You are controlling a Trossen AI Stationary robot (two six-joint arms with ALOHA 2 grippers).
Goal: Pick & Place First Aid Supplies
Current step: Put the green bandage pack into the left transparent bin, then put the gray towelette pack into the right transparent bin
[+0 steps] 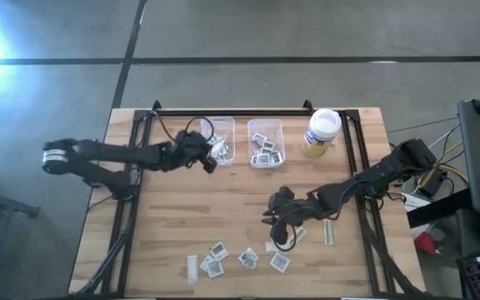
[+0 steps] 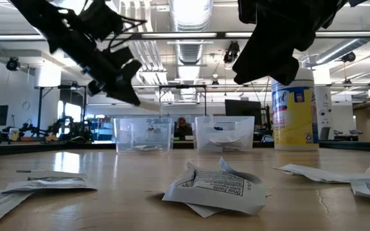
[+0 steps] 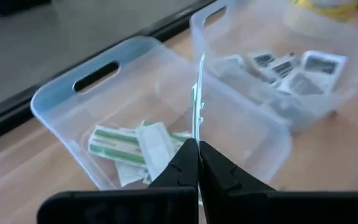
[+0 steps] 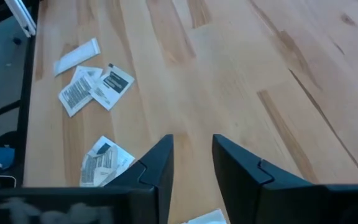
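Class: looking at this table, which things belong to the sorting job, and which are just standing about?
Job: loose packets; strip held over the left bin by the left gripper; right bin; right gripper, open.
Standing about: jar.

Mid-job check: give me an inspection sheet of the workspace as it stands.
Surface: wooden table, dark rails along both sides.
Job's things: packets loose along the near edge; strips in the left bin, square packets in the right bin.
Clutter: yellow jar with a white lid, beside the right bin.
Grippers: left gripper shut on a thin strip packet held above the left bin; right gripper open, empty, above the table near the loose packets.
Cables: bundle off the table's right edge.
Surroundings: workshop room with benches and ceiling lights; one person far behind the bins.
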